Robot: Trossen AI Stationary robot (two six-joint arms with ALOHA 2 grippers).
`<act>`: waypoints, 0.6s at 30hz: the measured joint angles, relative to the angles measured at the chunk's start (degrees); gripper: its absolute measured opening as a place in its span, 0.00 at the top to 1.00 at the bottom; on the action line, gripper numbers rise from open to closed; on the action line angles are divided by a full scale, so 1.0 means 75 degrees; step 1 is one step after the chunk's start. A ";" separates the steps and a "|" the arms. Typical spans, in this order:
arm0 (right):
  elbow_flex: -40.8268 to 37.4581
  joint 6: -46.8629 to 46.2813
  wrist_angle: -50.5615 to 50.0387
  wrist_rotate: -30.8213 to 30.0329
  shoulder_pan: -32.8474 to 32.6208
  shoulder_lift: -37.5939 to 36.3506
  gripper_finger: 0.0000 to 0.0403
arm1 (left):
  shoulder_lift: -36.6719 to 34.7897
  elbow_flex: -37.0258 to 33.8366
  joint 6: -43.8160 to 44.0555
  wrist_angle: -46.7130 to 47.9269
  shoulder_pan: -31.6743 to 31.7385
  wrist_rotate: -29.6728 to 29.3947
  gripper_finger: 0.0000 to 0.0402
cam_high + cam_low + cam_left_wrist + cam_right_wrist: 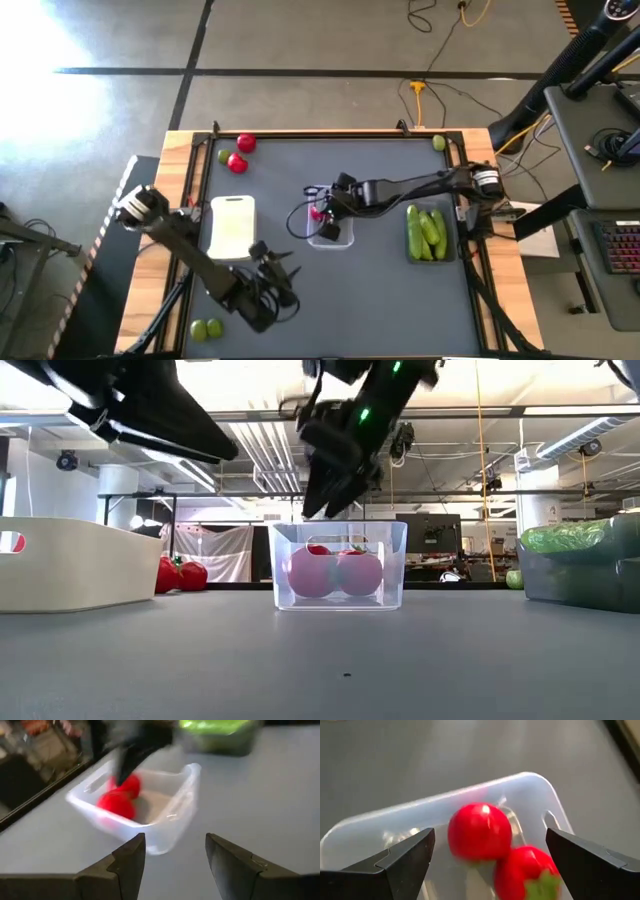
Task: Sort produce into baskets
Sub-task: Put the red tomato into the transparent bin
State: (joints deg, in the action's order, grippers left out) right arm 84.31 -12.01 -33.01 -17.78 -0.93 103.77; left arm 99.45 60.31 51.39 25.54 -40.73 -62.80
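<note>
A clear tray [333, 232] stands mid-table with two red fruits [480, 831] on its floor; they also show in the low view [335, 573]. My right gripper [322, 210] hangs open just above the tray [335, 500], touching nothing. My left gripper [285, 275] is open and empty near the front edge, pointing at the clear tray [150, 805]. The white tray [232, 225] stands left of the clear one. The dark grey tray [428, 235] on the right holds green cucumber pieces [425, 230].
Two red fruits [242, 152] and a lime [224, 156] lie at the far left. Two limes [205, 328] lie by the near left edge, and one lime [438, 143] at the far right corner. The table's near middle is bare mat.
</note>
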 joint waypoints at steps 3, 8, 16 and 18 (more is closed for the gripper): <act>0.0079 0.0023 -0.0618 -0.0353 -0.0316 -0.0415 0.07 | -0.0692 0.0000 0.0649 0.1408 0.0456 0.0434 0.53; -0.0159 -0.0253 -0.1288 -0.1147 -0.1074 -0.1182 0.07 | -0.1696 0.0000 0.1603 0.3605 0.1760 0.1533 0.53; -0.1018 -0.1271 -0.1424 -0.2320 -0.2434 -0.1757 0.07 | -0.2277 -0.0004 0.1172 0.5116 0.4950 0.2708 0.53; -0.1261 -0.1539 -0.1465 -0.2390 -0.2684 -0.1766 0.07 | -0.2219 -0.0017 0.1015 0.5195 0.5760 0.2735 0.53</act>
State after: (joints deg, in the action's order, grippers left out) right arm 74.85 -23.55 -44.00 -35.71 -21.05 90.52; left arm 82.80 60.18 59.00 64.50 2.47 -42.29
